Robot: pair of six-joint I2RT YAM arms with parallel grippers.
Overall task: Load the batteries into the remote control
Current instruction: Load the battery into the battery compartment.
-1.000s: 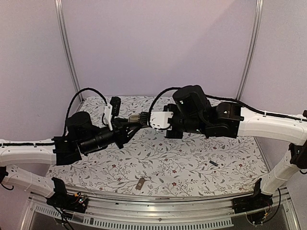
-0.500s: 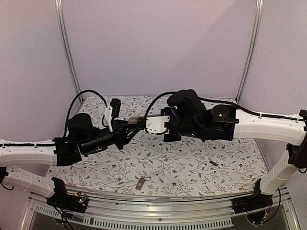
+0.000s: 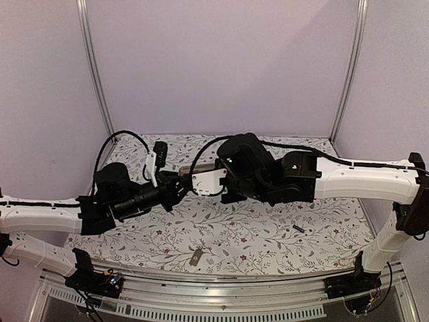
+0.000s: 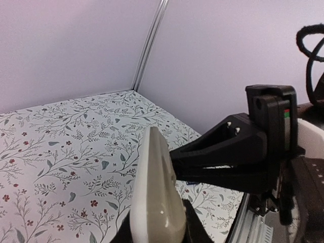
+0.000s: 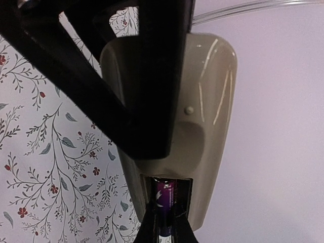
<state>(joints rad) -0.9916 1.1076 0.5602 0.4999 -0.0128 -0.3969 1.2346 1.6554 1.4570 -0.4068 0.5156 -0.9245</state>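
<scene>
1. The right gripper [image 5: 165, 232] is being clamped down on a purple battery [image 5: 165, 198]. In the right wrist view it's being pinched from both sides between the fingertips.
2. That battery is being held end-first in the open slot at one end of the remote control [image 5: 207, 116], whose grey-tan underside is being shown to that camera. How deep it's seated can't be told, tbh.
3. The remote control is being gripped tight by the left gripper [image 4: 158, 234], with one black finger [image 5: 147, 76] being pressed across its underside.
4. Both are being held up in the air over the back-middle of the floral table [image 3: 255, 235], with the two arms being pointed nose to nose.
5. A second battery [image 3: 298, 229] is being seen lying on the table at the right, well apart from both grippers.
6. The small grey-tan cover piece [image 3: 195, 257] is being seen lying near the front edge, around the middle.
</scene>
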